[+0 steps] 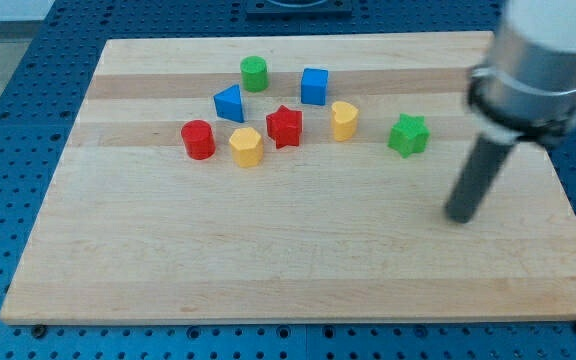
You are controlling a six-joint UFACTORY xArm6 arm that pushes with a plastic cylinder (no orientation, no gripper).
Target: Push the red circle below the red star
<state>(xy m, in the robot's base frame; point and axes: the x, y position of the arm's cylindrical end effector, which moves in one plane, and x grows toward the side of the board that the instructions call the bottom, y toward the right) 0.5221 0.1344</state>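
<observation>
While the blocks are sitting clustered in the upper middle of the wooden counter (298, 270), the arm's tool, a plain dark rod with no jaws to open or close and nothing in its hold, is hanging at the view's right, its tip (459, 217) moving well apart from every block. The red circle (198, 139) is lying at the left end of the cluster, level with the red star (284, 126) rather than under it. A yellow hexagon-like block (246, 146) is sitting between the two, just beside both. The blue triangular block (229, 103) is standing above the red circle and to its right, the green cylinder (255, 73) is sitting nearest the view's top, and the blue cube (314, 86) is lying to its right. A yellow heart-like block (344, 120) is sitting just right of the red star, and the green star (408, 135) is lying nearest the tip, up and to its left.
</observation>
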